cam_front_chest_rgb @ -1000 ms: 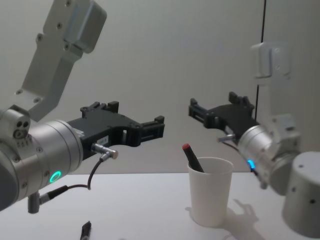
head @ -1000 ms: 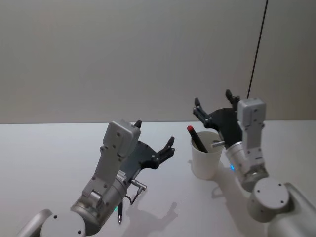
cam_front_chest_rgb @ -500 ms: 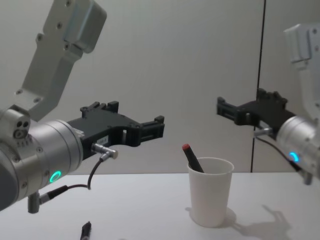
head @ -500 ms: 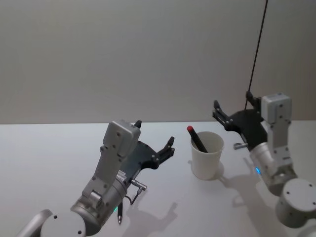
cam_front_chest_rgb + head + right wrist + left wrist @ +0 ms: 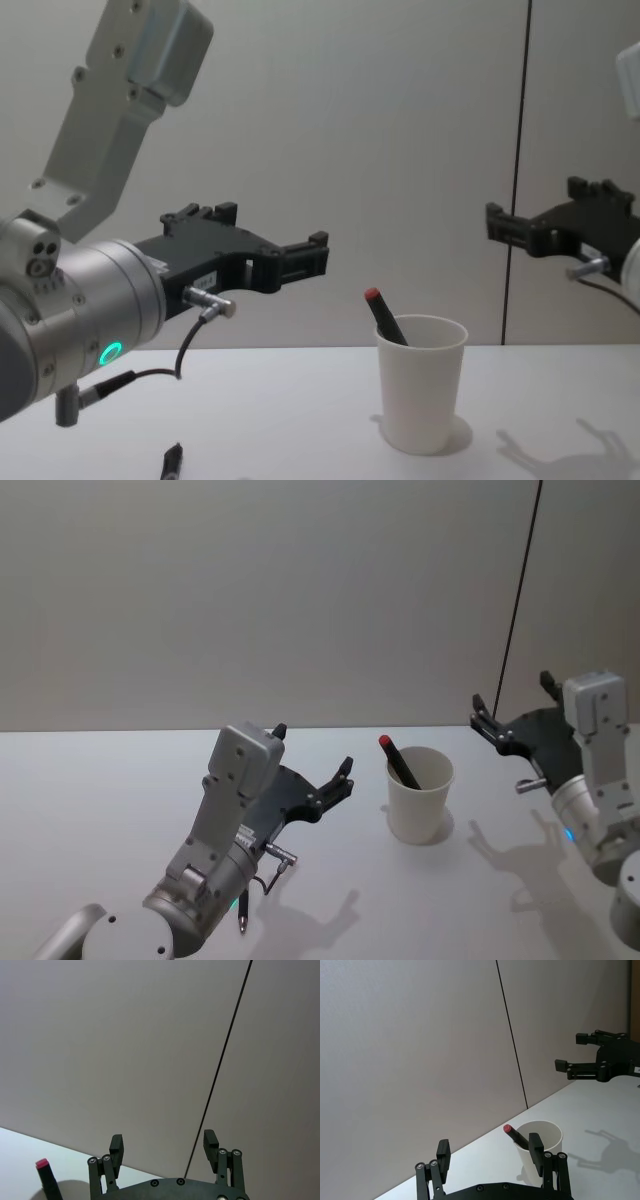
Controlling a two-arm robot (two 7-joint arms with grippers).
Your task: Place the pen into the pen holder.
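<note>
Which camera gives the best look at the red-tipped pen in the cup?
The chest view: the pen leans in the pen holder side-on, red end above the rim. Head view: from above. Left wrist: its upper part, farther off. Right wrist: its red end at the edge.

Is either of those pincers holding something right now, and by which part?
Nothing is held. The left pincer and the right pincer are both open and empty. The pen leans inside the pen holder, red end up.
</note>
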